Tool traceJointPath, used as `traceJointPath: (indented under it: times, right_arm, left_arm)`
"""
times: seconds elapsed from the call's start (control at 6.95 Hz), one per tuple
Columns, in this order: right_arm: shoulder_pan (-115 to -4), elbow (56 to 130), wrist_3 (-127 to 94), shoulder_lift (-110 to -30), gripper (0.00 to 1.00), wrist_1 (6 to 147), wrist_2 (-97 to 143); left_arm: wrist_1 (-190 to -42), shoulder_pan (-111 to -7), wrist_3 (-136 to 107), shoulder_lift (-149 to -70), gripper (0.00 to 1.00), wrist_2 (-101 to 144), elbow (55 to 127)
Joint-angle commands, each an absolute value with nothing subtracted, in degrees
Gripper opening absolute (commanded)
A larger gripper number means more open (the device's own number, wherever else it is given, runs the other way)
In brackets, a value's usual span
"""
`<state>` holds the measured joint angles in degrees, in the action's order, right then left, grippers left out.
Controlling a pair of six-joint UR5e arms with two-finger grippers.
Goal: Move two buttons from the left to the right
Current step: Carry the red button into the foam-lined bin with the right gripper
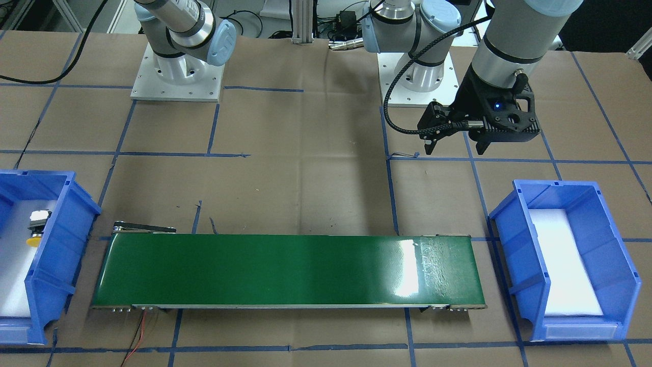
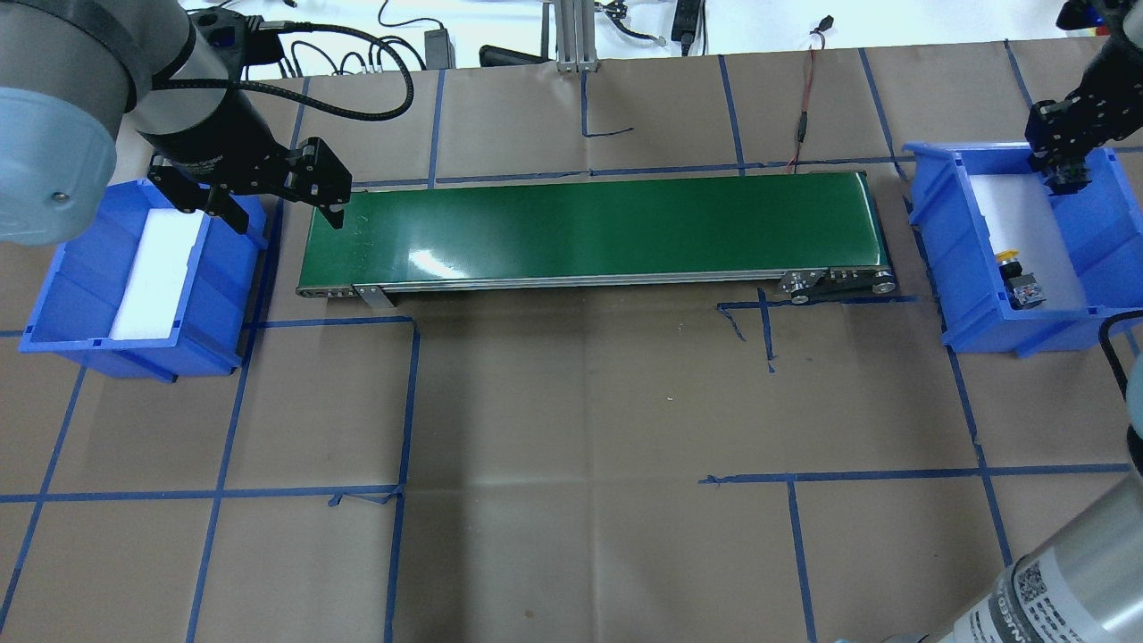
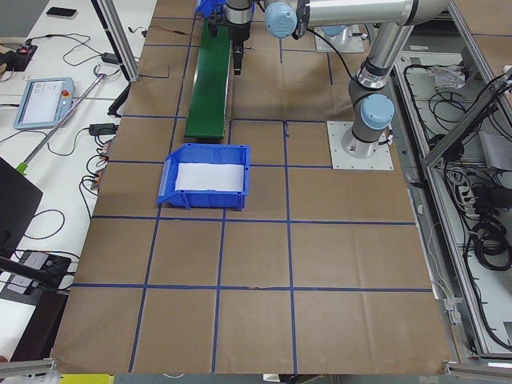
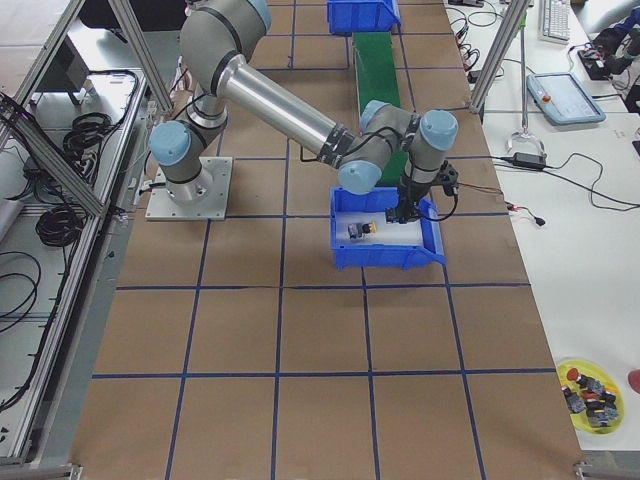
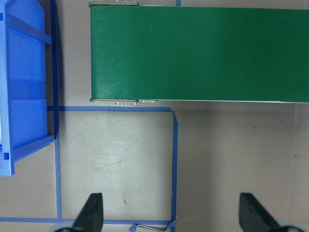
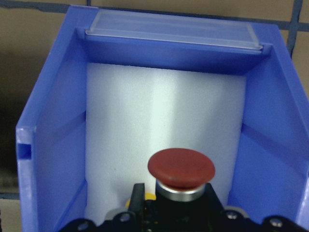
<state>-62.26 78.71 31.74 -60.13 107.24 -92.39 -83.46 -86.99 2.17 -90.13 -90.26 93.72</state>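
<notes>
The red button (image 6: 181, 168) fills the bottom of the right wrist view, and my right gripper (image 2: 1064, 174) is shut on it. The gripper hangs above the far part of the right blue bin (image 2: 933, 232), over its white foam. The yellow button (image 2: 1018, 275) lies on that foam nearer the robot; it also shows in the front view (image 1: 35, 228) and the right-side view (image 4: 362, 230). My left gripper (image 2: 277, 195) is open and empty. It hangs above the paper on the robot's side of the belt, near its left end. Its fingertips (image 5: 91, 212) stand wide apart.
A green conveyor belt (image 2: 589, 228) runs between the two bins. The left bin holds only a white foam pad (image 2: 156, 272). Brown paper with blue tape lines covers the table (image 2: 571, 446). Cables lie along the far edge (image 2: 393, 45).
</notes>
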Motion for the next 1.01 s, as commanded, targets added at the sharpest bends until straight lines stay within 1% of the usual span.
traceJointPath:
  times: [0.0,0.43,0.58,0.72,0.86]
  right_arm:
    - [-62.3,79.2,31.9,-56.8,0.04,110.5,-92.2]
    - [-62.8,79.2,31.9,-54.1,0.05,110.6,-92.0]
    - [-62.8,79.2,31.9,-53.8,0.08,110.5,-92.0]
    - [-62.8,79.1,31.9,-53.4,0.34,110.7,-92.2]
    - [-62.8,79.0,31.9,-53.3,0.71,111.8,-92.2]
  left_arm:
    - [-83.5,-86.9,2.3,-90.2,1.0,-90.2,93.7]
    - [-83.5,-86.8,2.4,-90.3,1.0,-90.2,93.6]
    - [-83.4,-86.7,2.4,-90.3,1.0,-90.2,93.6]
    - [-83.4,-86.6,2.7,-90.3,1.0,-90.2,93.6]
    - [-83.4,-86.4,4.9,-90.4,1.0,-90.1,93.5]
